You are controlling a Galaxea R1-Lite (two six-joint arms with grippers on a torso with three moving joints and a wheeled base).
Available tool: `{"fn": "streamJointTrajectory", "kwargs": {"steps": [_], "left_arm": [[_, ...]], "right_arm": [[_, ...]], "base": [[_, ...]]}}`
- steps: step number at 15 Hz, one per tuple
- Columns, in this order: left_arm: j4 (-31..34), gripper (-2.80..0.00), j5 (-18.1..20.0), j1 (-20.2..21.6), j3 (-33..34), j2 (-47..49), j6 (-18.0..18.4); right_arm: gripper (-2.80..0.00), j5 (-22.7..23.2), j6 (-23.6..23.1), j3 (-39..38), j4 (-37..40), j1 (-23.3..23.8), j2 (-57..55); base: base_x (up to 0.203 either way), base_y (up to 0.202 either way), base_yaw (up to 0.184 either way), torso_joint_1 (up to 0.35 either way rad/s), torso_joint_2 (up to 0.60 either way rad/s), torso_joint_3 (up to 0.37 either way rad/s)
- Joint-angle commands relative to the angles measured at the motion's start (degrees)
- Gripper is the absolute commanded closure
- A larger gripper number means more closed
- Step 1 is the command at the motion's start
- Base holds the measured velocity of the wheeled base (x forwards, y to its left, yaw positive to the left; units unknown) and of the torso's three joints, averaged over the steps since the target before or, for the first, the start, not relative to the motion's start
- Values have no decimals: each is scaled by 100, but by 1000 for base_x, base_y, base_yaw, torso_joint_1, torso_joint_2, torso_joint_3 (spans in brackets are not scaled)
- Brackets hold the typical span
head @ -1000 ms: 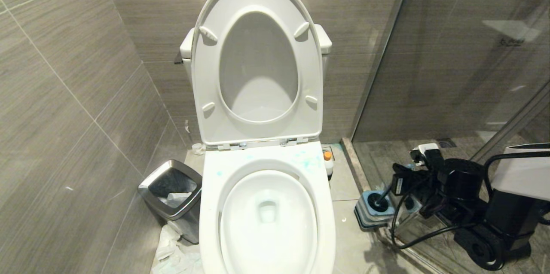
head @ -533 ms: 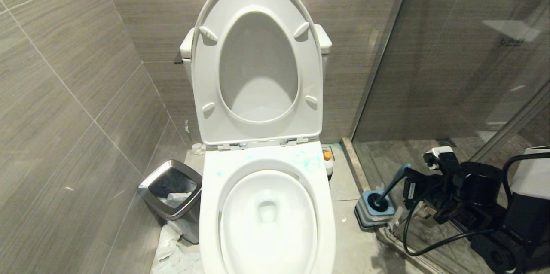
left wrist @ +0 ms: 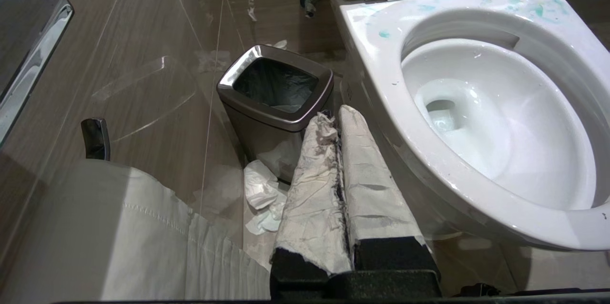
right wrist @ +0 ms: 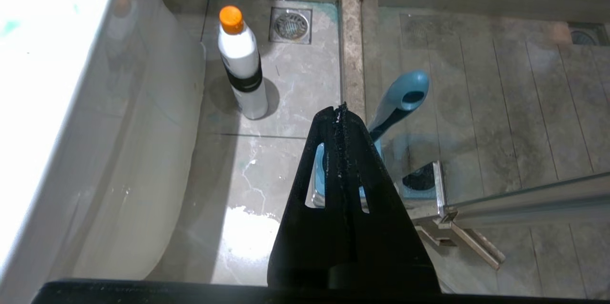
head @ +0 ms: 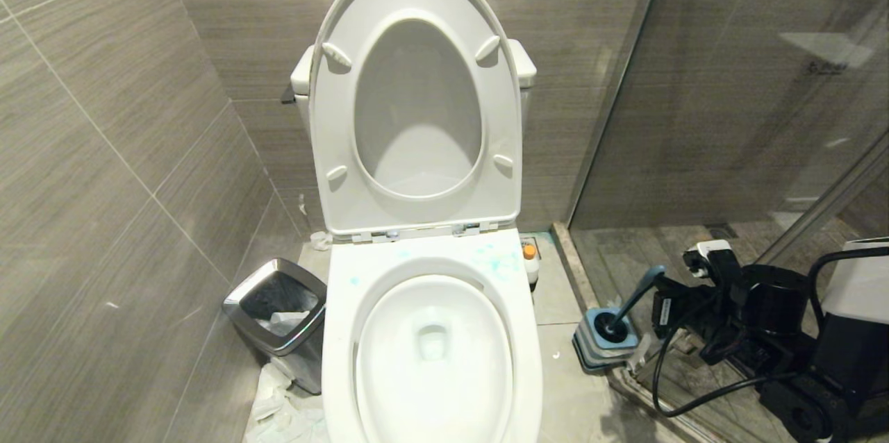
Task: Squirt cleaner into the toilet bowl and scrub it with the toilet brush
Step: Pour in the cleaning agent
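Cleaner (right wrist: 242, 65) stands capped and upright on the floor tiles just beside the toilet bowl (head: 434, 353), whose rim shows teal smears, while the toilet brush (right wrist: 399, 101) sits in its square holder (head: 605, 339) by the glass shower screen (head: 729, 82). The right gripper (right wrist: 340, 113) hangs above that holder with its jaws pressed together and empty, and the left gripper (left wrist: 336, 125), paper-wrapped and likewise closed on nothing, is parked near the waste bin (left wrist: 276, 89). Judging from here, closed jaws lowered onto the slanted handle could knock brush and holder over or strike the glass, since the handle leans right beside the screen.
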State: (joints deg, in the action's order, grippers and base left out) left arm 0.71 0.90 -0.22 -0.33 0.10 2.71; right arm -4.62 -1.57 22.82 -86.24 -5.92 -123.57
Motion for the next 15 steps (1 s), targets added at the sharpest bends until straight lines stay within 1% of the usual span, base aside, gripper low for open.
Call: {"fn": "streamJointTrajectory", "kwargs": {"steps": [1, 8, 15], "left_arm": [[8, 0, 6, -4, -2, 8, 1], [35, 0, 6, -4, -11, 8, 10], [8, 0, 6, 4, -2, 8, 10]], "right_arm": [[0, -4, -1, 3, -51, -5, -70], [0, 5, -1, 3, -51, 4, -79], [0, 5, -1, -6, -60, -3, -44]], "base": [[0, 0, 0, 0, 0, 0], [0, 0, 0, 0, 1, -9], [0, 0, 0, 1, 3, -173]]}}
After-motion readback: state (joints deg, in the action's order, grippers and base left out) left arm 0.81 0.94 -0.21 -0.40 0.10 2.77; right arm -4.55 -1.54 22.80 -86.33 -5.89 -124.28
